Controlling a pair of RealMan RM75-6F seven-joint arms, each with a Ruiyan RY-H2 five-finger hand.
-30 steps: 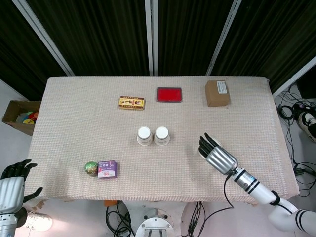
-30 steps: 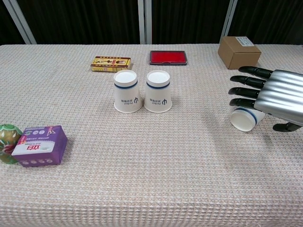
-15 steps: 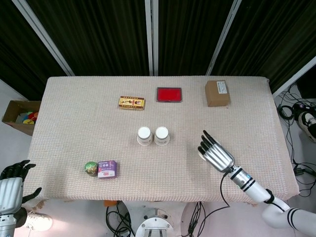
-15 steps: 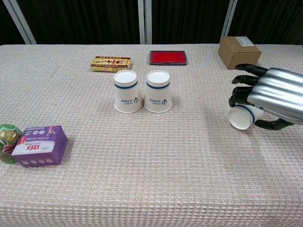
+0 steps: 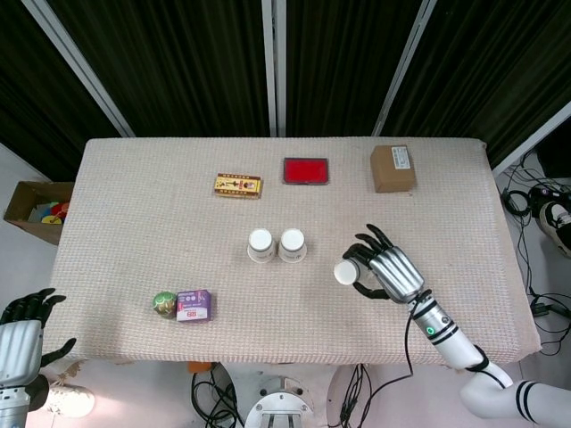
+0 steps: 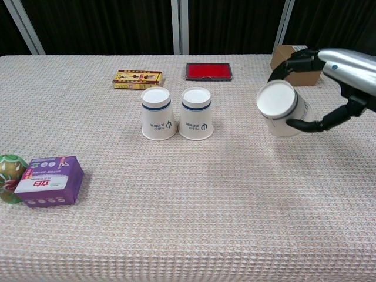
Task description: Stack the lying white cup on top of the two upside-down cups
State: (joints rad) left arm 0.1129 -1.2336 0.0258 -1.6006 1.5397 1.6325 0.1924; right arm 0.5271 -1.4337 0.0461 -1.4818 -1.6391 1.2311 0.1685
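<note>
From the head view, the right hand (image 5: pixel 385 272) sits right of the frame's middle, its dark fingers wrapped around a white cup (image 5: pixel 345 272) whose closed bottom points toward the left of the picture. Just left of it, near the centre, the two upside-down cups (image 5: pixel 277 245) stand side by side, touching, on the table (image 5: pixel 134 232). Across the upper part of the cloth lie a yellow box (image 5: pixel 238 185), a red pad (image 5: pixel 305 170) and a brown carton (image 5: pixel 393 168). At lower left a green ball (image 5: pixel 163 303) rests against a purple packet (image 5: pixel 194 305). The left hand (image 5: pixel 27 325) hangs in the bottom-left corner off the table's edge, fingers apart and holding nothing. A cardboard bin (image 5: pixel 34 209) sits on the floor at the left edge.

From the chest view, the right hand (image 6: pixel 329 88) enters from the upper right and grips the white cup (image 6: pixel 281 107), which is lifted clear of the cloth and tilted on its side, bottom facing the camera. The two upside-down cups (image 6: pixel 177 113) stand to its left, apart from it. The purple packet (image 6: pixel 48 181) and green ball (image 6: pixel 9 177) are at the left edge, the yellow box (image 6: pixel 137 79) and red pad (image 6: pixel 208 71) at the top. The left hand does not appear here.
</note>
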